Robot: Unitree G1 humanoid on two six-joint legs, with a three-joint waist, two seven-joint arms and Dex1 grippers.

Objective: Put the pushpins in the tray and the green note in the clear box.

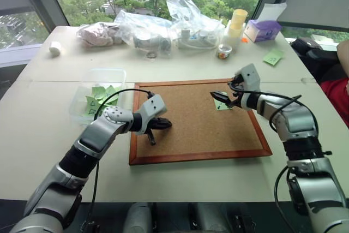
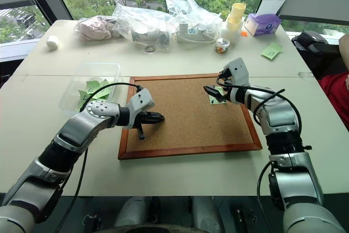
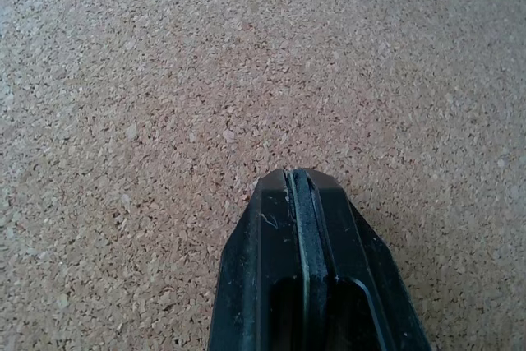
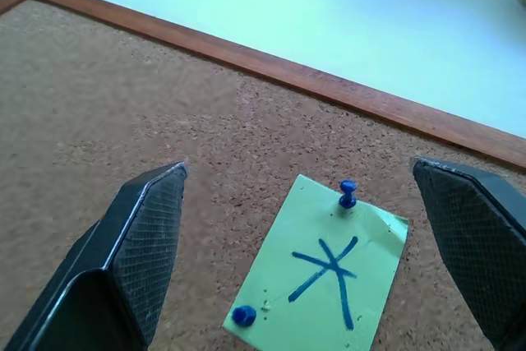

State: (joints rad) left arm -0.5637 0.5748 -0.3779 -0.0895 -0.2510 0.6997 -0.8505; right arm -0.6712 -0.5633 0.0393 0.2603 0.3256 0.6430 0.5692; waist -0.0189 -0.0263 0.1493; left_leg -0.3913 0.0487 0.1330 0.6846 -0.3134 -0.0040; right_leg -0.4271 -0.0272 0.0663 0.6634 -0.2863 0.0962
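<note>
Right claw spread wide, hovering over small light-green paper note with cross scribble, fixed to wood-framed cork board by two blue pushpins. Left claw pressed shut, empty, above board. Clear plastic box on tabletop, beside board's left edge.

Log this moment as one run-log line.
left tool: shut, over wood-framed cork board | right tool: open, above light-green paper note | two blue pushpins: in note
</note>
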